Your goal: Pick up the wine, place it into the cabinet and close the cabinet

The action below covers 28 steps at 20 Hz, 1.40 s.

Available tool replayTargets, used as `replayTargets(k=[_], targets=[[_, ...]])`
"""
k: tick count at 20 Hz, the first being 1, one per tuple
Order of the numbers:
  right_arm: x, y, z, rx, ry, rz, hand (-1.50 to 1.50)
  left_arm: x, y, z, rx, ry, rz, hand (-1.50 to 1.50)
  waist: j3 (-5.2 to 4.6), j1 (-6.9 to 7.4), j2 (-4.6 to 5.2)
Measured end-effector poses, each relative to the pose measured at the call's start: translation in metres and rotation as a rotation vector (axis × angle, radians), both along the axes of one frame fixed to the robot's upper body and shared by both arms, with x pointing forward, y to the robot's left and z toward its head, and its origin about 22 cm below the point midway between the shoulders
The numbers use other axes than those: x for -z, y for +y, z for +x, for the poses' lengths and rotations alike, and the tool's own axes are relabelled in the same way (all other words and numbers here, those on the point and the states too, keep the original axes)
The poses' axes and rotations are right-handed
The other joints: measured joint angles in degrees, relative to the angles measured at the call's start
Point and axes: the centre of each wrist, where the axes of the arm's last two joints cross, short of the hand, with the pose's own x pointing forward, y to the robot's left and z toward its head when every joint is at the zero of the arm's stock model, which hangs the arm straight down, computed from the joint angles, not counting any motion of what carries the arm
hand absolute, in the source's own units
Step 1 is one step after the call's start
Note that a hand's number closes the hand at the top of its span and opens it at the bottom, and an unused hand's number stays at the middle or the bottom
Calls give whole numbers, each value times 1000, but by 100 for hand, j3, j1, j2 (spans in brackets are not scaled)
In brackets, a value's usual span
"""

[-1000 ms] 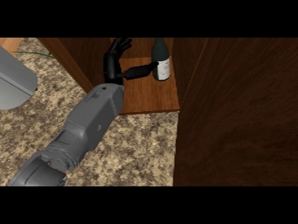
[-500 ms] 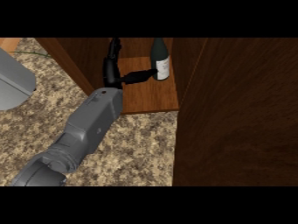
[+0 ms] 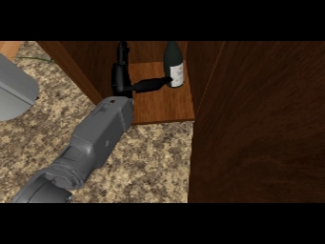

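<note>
While the left hand spreads relaxed, thumb touching it, wine bottle (image 3: 175, 66) upright on cabinet shelf (image 3: 166, 105), neck upward

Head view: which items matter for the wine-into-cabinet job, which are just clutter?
Job:
- wine bottle, standing on the cabinet shelf
- cabinet, with its open door at the right
- hand inside the cabinet, thumb touching the bottle; it is the left hand

Clutter:
- grey rounded object at the left edge
- speckled counter
</note>
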Motion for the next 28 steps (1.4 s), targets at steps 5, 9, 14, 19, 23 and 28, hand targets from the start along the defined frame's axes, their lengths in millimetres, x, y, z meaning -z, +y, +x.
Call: replayTargets(k=[5, 9, 14, 19, 23, 28], targets=[[-1, 1, 0, -1, 3, 4, -150, 0, -1, 0, 48, -16, -7, -150, -9, 18, 4], [1, 3, -1, -10, 11, 9, -150, 1, -1, -1, 82, -33, -12, -150, -11, 18, 0], [2, 3, 0, -9, 11, 9, -150, 2, -1, -2, 128, -42, -15, -150, -13, 34, -6], [-1, 5, 1, -10, 9, 17, -150, 2, -1, -1, 151, -34, -60, -150, -26, 34, -13], [-2, 7, 1, -17, 11, 19, -150, 3, 0, -2, 152, -51, -106, -150, -18, 5, -42], [-3, 10, 0, -24, 23, 24, -150, 5, 0, -4, 159, -51, -139, -150, -15, 4, -82]])
